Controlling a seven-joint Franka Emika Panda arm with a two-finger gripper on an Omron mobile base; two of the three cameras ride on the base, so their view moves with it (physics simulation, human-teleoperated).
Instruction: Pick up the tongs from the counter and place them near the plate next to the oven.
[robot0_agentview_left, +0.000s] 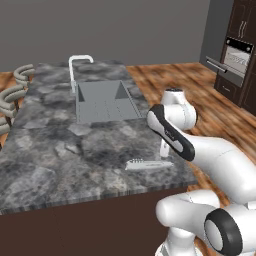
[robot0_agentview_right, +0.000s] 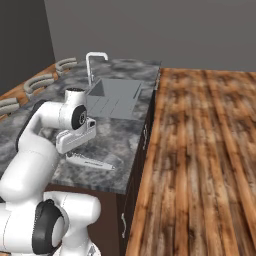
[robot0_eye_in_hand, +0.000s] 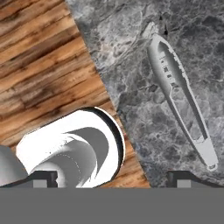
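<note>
1. The tool (robot0_eye_in_hand: 112, 177) stands wide open with nothing between its two dark fingertips (robot0_eye_in_hand: 183, 176); they show far apart in the hand view, one over the wood floor, the other over the stone.
2. It hangs above the near edge of the worktop (robot0_agentview_left: 60, 150), pointing down, close to the tongs (robot0_eye_in_hand: 179, 98) but not touching them.
3. The tongs (robot0_agentview_left: 148, 163) lie flat on the dark marbled stone, just inside the near corner of the worktop, on the side toward the wooden floor (robot0_agentview_right: 200, 150). From the right base view the tongs (robot0_agentview_right: 90, 162) lie just below the white hand, running roughly along the front edge.
4. Taking the tongs as the mark: farther back on the worktop is the grey sink (robot0_agentview_left: 106, 102), well apart from them, with a white tap (robot0_agentview_left: 79, 67) at its left side.
5. Off the left side of the worktop, grey curved stool backs (robot0_agentview_left: 15, 92) stand in a row.
6. The oven (robot0_agentview_left: 235, 60) sits well apart from the tongs, across the wooden floor, set in dark brown cabinets (robot0_agentview_left: 247, 30).
</note>
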